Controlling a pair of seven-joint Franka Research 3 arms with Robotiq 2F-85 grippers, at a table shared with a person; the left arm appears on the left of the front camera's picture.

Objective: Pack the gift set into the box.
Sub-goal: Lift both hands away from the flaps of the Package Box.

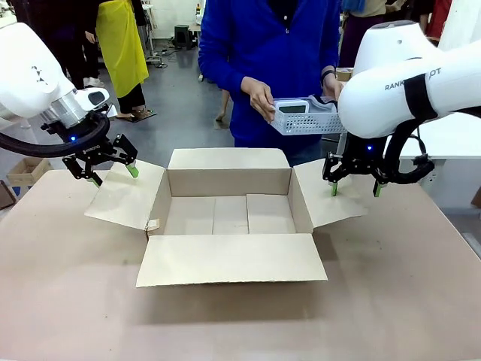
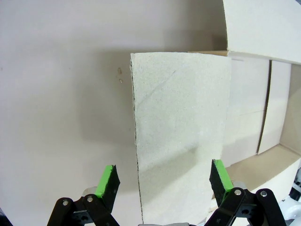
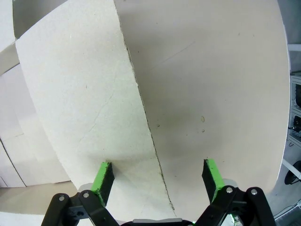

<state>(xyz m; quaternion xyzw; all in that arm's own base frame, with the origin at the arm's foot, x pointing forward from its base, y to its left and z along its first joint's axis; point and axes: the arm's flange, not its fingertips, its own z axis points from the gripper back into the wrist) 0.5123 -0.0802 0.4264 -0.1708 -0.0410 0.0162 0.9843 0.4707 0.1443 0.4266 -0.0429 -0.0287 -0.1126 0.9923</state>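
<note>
My left claw [image 1: 114, 175] and right claw [image 1: 355, 191] hang wide and empty over the side flaps [image 1: 124, 197] of the box [image 1: 225, 183], so dropping carelessly could snag one and skew it, while the gift set [image 1: 293, 107] apparently sits in the person's basket [image 1: 312, 125].

— Where's the front camera?
— Between the arms, raised, facing across the surface [image 1: 68, 301] and the box [image 1: 229, 182] toward the person [image 1: 270, 68].
— The wrist ones?
— Each looks down, close: left tool [image 2: 164, 176] over the left flap [image 2: 183, 132], right tool [image 3: 157, 169] over the right flap [image 3: 84, 103]. The front view shares both flaps.
</note>
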